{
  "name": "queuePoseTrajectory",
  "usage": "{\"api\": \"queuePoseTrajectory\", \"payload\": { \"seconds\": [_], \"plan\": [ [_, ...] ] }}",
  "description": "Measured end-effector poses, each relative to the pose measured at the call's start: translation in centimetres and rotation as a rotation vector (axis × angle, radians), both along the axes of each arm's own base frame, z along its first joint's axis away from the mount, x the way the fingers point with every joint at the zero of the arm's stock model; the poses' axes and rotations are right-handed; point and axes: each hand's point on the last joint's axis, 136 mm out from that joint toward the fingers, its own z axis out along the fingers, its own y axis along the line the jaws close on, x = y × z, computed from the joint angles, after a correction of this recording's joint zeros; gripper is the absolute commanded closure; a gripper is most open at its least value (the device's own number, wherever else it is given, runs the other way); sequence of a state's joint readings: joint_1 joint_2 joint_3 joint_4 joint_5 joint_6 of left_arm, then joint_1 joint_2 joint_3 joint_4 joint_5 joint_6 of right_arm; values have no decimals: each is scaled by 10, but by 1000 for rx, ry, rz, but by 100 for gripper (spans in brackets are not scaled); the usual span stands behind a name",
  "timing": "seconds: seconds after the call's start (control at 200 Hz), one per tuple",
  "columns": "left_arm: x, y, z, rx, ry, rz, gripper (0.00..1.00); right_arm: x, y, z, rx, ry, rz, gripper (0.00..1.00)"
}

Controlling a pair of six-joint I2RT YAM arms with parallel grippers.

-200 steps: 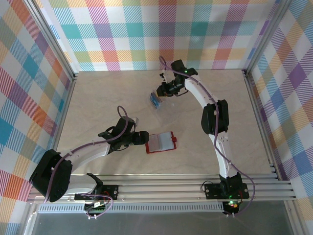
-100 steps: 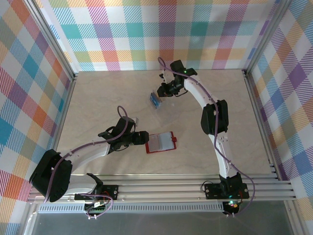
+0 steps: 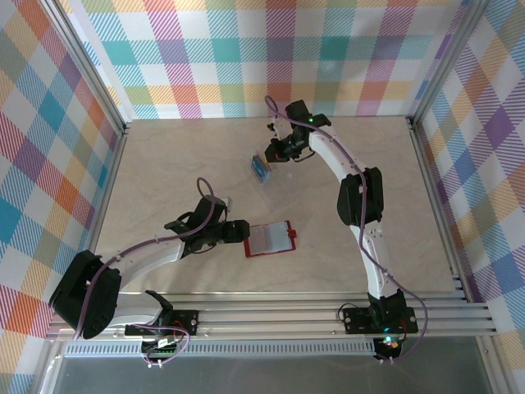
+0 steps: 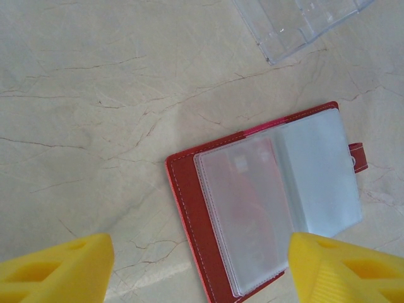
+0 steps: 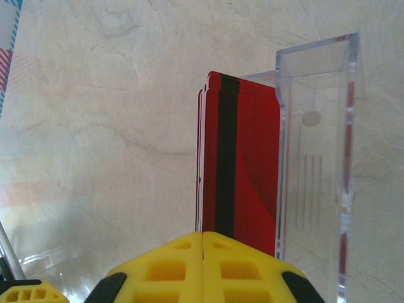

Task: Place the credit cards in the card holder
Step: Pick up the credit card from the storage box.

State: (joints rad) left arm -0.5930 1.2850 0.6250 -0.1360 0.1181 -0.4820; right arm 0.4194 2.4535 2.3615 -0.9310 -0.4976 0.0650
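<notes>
While left claw gapes, card holder edge lies between.

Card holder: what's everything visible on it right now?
The card holder lies open and flat on the marbled table. It has a red leather-like cover with pale stitching, frosted plastic sleeves fanned on top, and a snap tab at one edge. Something reddish shows through one sleeve. The open left fingers flank its near end; contact can't be told. A clear case lies beyond it, apart.
</notes>
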Motion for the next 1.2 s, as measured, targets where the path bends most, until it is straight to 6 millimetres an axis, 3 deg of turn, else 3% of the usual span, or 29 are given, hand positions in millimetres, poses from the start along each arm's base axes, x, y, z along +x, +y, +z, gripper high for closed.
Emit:
{"api": "queuePoseTrajectory", "payload": {
  "seconds": [0.475, 0.865, 1.205],
  "plan": [
    [0, 0, 0, 0, 0, 0, 27, 4, -12, 31, -42, -83, -45, 100],
    [0, 0, 0, 1, 0, 0, 27, -1, -34, 27, -116, -102, -156, 100],
    [-3, 2, -3, 12, 16, 1, 27, -1, -44, 66, -97, -199, -225, 100]
  ]
}}
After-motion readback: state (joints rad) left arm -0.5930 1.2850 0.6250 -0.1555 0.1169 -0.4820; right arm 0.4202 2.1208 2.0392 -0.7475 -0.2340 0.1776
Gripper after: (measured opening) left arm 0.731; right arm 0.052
